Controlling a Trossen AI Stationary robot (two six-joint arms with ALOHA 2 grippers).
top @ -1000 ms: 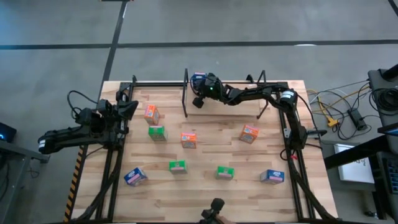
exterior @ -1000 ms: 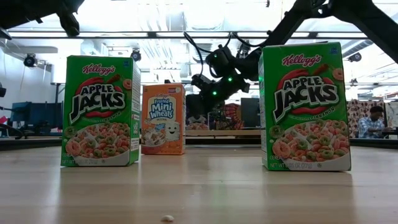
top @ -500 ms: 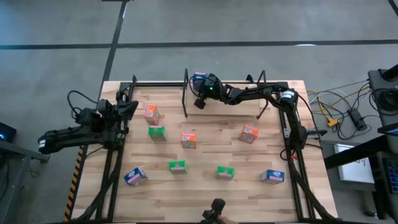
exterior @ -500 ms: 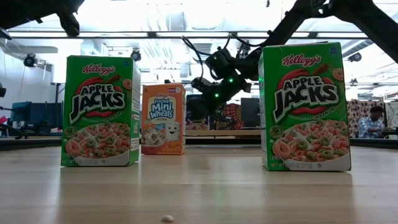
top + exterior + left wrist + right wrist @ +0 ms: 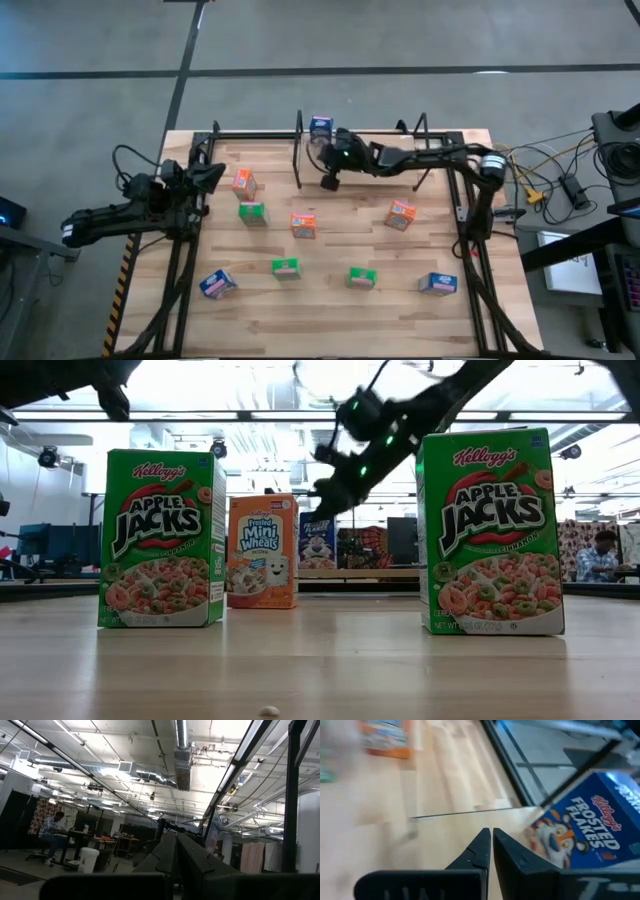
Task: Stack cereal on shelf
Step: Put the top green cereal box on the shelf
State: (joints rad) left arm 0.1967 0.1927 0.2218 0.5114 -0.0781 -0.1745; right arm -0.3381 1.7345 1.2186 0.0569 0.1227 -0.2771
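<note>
Right jaws: right gripper (image 5: 490, 837) pressed shut, holding nothing, just clear of the blue box (image 5: 320, 126).
Blue box: upright on the shelf (image 5: 380, 150) at its back left corner, apparently placed.
Left jaws: left gripper (image 5: 175, 850) closed and empty, parked at the table's left edge.
Remaining cereal: eight boxes scattered on the table (image 5: 330, 310), awaiting pickup.

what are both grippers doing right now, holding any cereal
Left gripper: shut, holding nothing, parked at the table's left edge.
Right gripper: shut, empty, beside the blue cereal box on the shelf.

Blue cereal box (image 5: 320, 125); green boxes (image 5: 160, 538); orange box (image 5: 262, 550); light-wood shelf (image 5: 460, 827).
</note>
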